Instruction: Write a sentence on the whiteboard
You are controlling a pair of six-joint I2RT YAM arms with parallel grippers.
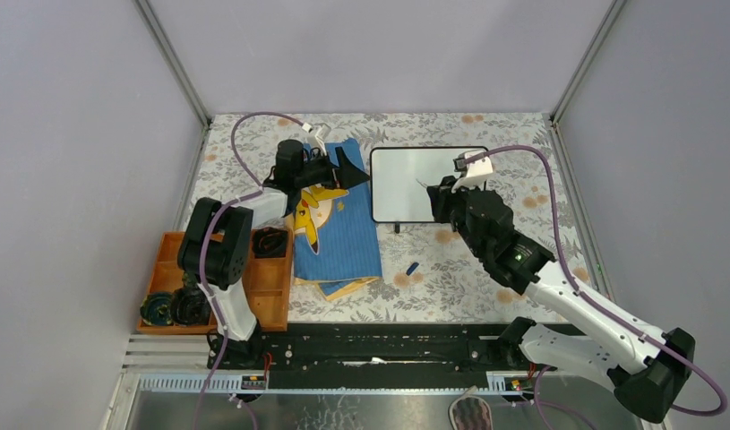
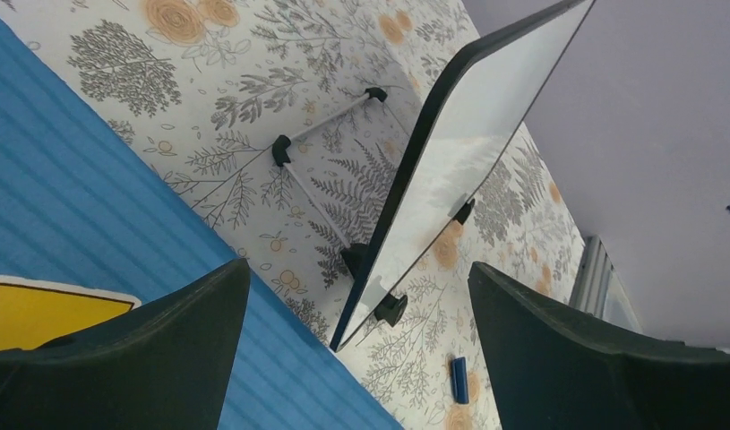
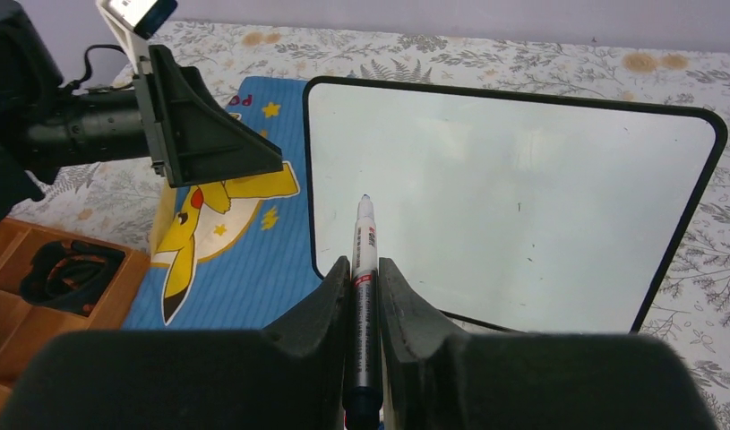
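The whiteboard (image 1: 401, 184) stands tilted on its little black feet at the table's far middle, and its surface is blank. No sentence shows on it. It also shows in the left wrist view (image 2: 459, 161) and the right wrist view (image 3: 522, 206). My right gripper (image 3: 364, 266) is shut on a white marker (image 3: 365, 237) with its cap off. The tip points at the board's near left part; I cannot tell whether it touches. In the top view the right gripper (image 1: 443, 193) hangs over the board. My left gripper (image 1: 352, 170) is open and empty beside the board's left edge (image 2: 357, 269).
A blue cartoon-print cloth (image 1: 343, 233) lies left of the board. The blue marker cap (image 1: 412, 267) lies on the floral table in front of the board and also shows in the left wrist view (image 2: 459, 378). A wooden tray (image 1: 267, 291) holding black items stands at the near left.
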